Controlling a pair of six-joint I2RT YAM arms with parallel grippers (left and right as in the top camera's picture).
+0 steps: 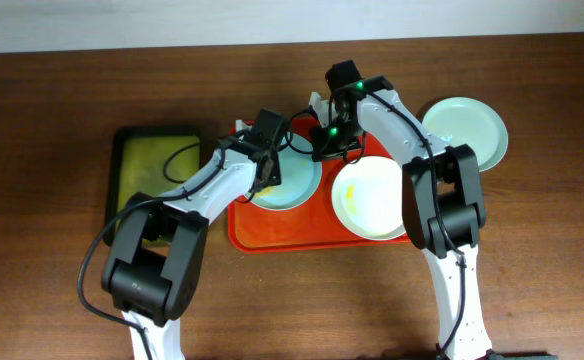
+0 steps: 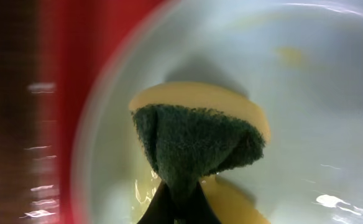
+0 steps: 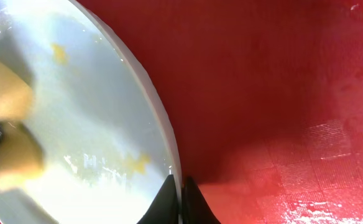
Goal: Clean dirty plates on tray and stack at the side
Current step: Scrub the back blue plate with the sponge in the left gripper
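Note:
A mint-blue plate point(image 1: 290, 182) lies at the left of the red-orange tray point(image 1: 272, 238); a cream-white plate point(image 1: 372, 200) lies beside it on the tray. Another mint-blue plate point(image 1: 467, 128) sits on the table at the right. My left gripper point(image 1: 264, 172) is shut on a yellow-and-green sponge point(image 2: 197, 140) pressed onto the mint-blue plate point(image 2: 306, 124), which has yellow smears. My right gripper point(image 1: 330, 140) is shut on that plate's rim point(image 3: 163, 124), seen against the red tray point(image 3: 281, 93) in the right wrist view.
A black-rimmed olive-green tray point(image 1: 157, 170) stands at the left on the brown table point(image 1: 52, 120). Cables run from both arms over the tray area.

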